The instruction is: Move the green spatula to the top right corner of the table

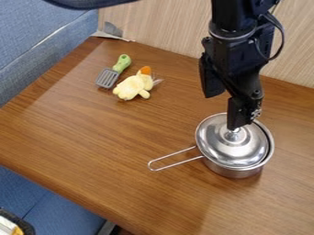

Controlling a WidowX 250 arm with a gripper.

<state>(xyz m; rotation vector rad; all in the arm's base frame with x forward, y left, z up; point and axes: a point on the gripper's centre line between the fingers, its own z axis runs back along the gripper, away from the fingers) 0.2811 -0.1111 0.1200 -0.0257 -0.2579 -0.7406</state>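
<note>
The black gripper [224, 111] hangs at the upper right, its fingertips down on the knob of the pot's lid. Its two fingers have the lid's knob between them. Far to its left, near the table's back-left part, lies the spatula [114, 72], with a green handle pointing away toward the wall and a grey slotted head toward the front. The wooden table [116, 137] carries it, and the gripper is well apart from it.
A yellow plush toy [134, 86] with an orange part lies just right of the spatula. The steel pot [236, 172] with its lid [230, 149] stands on the right, its wire handle pointing left. A wood-grain wall [165, 27] borders the table's back edge; blue upholstery [43, 27] is at left.
</note>
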